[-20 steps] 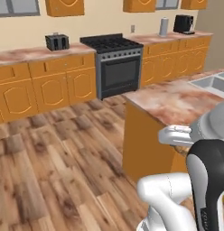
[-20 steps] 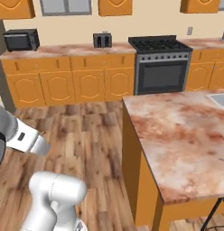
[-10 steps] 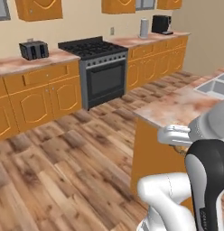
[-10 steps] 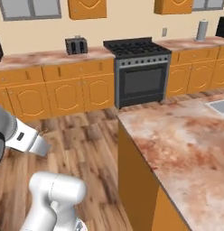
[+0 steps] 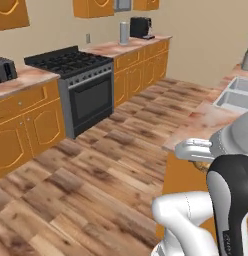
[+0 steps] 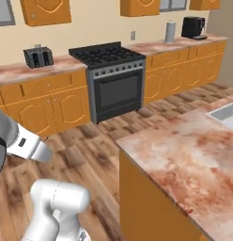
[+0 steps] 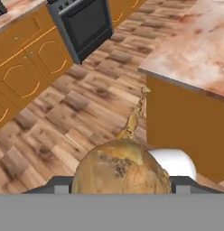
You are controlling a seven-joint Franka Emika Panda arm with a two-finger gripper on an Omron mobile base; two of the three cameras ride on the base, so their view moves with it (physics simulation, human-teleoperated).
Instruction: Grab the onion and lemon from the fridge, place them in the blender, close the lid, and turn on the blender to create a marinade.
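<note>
In the hand view a round tan-brown onion [image 7: 122,170] with a thin dry stem pointing away fills the space between my gripper's fingers. The gripper [image 7: 123,186] is shut on the onion, with its dark fingertips [image 7: 57,184] pressed against both sides. It is held in the air over the wooden floor, close to the corner of the island counter [image 7: 195,54]. My arm rises at the lower right of the left base view. The lemon, fridge and lid are out of view.
A black stove [image 6: 113,77] stands in a row of orange cabinets along the back wall. Beside it are a toaster [image 6: 36,56] and a coffee machine [image 6: 192,27]. The marble island [image 6: 193,160] with a sink [image 5: 236,95] lies to my right, and wooden floor [image 5: 96,170] lies between.
The whole scene has slid left in both base views and the stove looks nearer, so the base has moved. The arm keeps its pose in those views.
</note>
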